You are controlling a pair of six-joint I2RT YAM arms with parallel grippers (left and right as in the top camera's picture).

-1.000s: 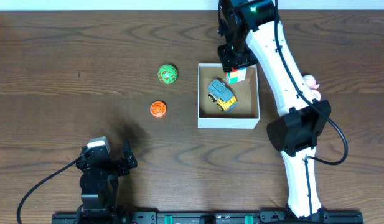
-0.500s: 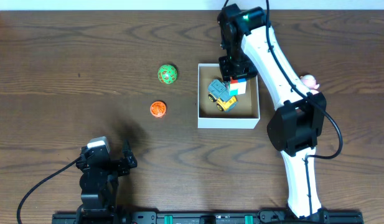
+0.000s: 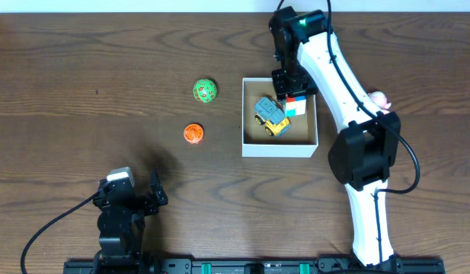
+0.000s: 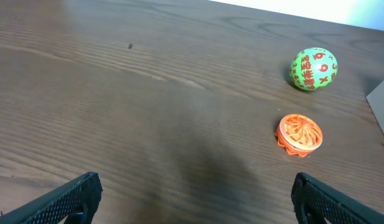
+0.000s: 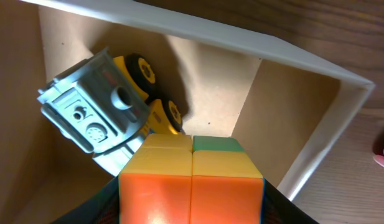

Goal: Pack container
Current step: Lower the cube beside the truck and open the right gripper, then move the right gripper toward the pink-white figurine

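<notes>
The container (image 3: 280,147) is a square white box with a brown floor, right of centre. A grey and yellow toy truck (image 3: 270,116) (image 5: 98,115) lies inside it. My right gripper (image 3: 292,90) (image 5: 190,205) reaches over the box's back right corner and is shut on a colourful puzzle cube (image 3: 295,105) (image 5: 192,180), held inside the box beside the truck. A green patterned ball (image 3: 205,90) (image 4: 313,69) and an orange disc toy (image 3: 193,133) (image 4: 299,132) lie on the table left of the box. My left gripper (image 3: 132,199) (image 4: 193,199) is open and empty near the front edge.
A small pink toy (image 3: 380,99) lies on the table right of the box, partly behind my right arm. The table (image 3: 82,91) is dark wood.
My right gripper has carried the cube from the box's back edge further in and down, beside the truck. The left arm has not moved.
</notes>
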